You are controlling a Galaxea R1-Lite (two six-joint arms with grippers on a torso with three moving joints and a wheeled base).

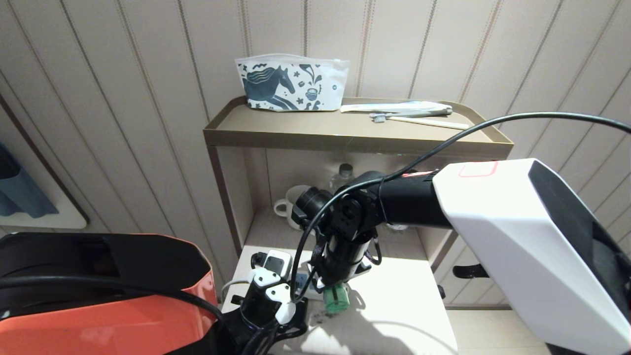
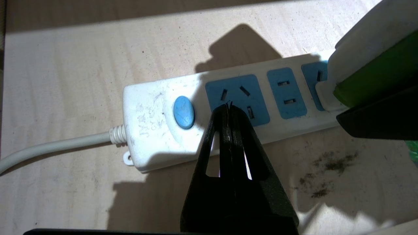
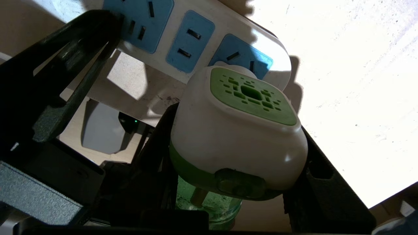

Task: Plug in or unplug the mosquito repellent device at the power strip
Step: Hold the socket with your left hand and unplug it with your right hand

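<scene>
**A:** ok what's everything made of? The power strip [image 2: 156, 120] looks like scuffed white plastic, matt, with smooth light-blue socket faces.

**B:** yep. The mosquito repellent device [image 3: 238, 137] has a glossy white plastic shell, a matt green vented top and a translucent green bottle. The tabletop [image 2: 65, 65] is pale, matt, faintly grained wood-look.

Head view: soft, even indoor light on wall [image 1: 123, 98] and shelf [image 1: 355, 130]; bright patch on tabletop [image 1: 409, 315], arm shadows across it. Wide-angle bending at edges. Left wrist view: hard light, sharp dark shadows over power strip [image 2: 156, 120]. Right wrist view: tabletop glare blown white, device [image 3: 238, 140] well lit, black fingers [image 3: 58, 81] lost in shadow.
</scene>
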